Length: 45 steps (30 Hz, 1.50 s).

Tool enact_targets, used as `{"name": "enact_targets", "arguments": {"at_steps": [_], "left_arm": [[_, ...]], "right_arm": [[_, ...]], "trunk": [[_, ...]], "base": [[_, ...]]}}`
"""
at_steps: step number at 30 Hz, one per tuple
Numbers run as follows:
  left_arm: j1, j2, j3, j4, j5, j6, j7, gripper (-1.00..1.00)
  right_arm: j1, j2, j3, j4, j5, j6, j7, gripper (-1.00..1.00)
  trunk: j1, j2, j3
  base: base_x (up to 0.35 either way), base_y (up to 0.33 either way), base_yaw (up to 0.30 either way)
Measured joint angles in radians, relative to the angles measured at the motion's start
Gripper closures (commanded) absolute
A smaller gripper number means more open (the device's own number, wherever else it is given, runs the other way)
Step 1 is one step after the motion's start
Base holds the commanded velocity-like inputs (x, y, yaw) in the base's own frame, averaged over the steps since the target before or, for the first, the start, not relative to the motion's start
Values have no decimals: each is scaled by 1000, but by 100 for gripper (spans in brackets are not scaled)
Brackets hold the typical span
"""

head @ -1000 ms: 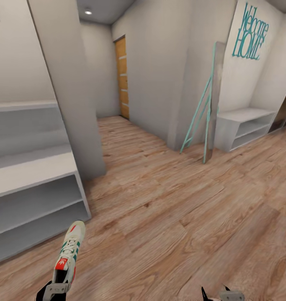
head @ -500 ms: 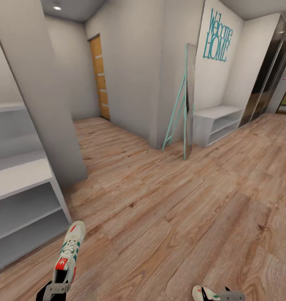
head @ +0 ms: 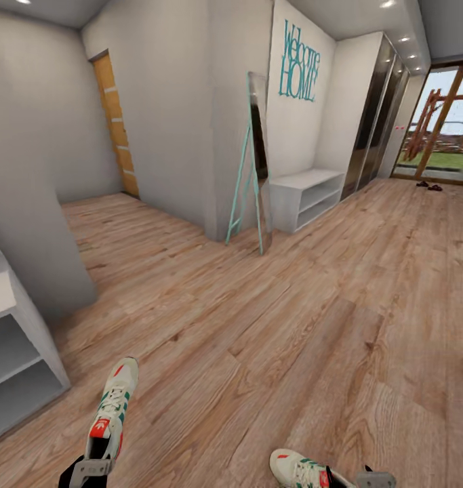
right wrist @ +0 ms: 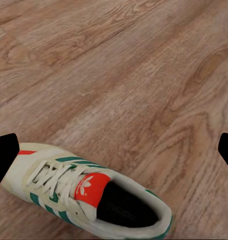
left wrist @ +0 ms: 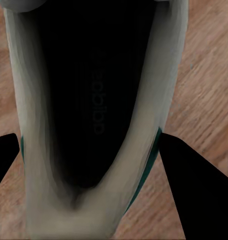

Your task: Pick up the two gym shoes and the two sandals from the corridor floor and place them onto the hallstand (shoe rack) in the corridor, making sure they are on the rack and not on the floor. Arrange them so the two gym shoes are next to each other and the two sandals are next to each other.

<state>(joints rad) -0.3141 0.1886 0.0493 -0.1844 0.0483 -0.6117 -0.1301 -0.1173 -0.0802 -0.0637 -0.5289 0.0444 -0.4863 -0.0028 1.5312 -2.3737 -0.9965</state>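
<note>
Left gripper (head: 89,469) pinches one gym shoe (head: 112,407) at the heel collar, carried over the corridor floor (head: 272,318). Right gripper (head: 373,480) spread wide — second gym shoe (right wrist: 83,197) lies on the floor beneath. Likely light, soft upper; grab the stiffer heel rim.

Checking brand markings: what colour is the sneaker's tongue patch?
Red-orange tongue patch with a white logo, clearest in the right wrist view.

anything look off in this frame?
Two small dark items lie on the wood-plank floor far down the corridor by the glass door, likely the sandals, too small to confirm. One cream-white, green-striped sneaker sits between the left gripper's fingers; its twin lies below the right gripper.
</note>
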Motion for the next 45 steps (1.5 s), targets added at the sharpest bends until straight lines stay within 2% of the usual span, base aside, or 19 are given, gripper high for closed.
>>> {"name": "enact_targets", "arguments": {"at_steps": [17, 45], "left_arm": [[0, 0, 2, 0, 2, 0, 0, 100], [0, 0, 3, -2, 2, 0, 0, 100]], "right_arm": [[0, 0, 0, -1, 0, 0, 0, -100], [0, 0, 0, -9, -1, 0, 0, -100]], "trunk": [[0, 0, 0], [0, 0, 0]], "base": [[0, -21, -300], [17, -17, -11]]}}
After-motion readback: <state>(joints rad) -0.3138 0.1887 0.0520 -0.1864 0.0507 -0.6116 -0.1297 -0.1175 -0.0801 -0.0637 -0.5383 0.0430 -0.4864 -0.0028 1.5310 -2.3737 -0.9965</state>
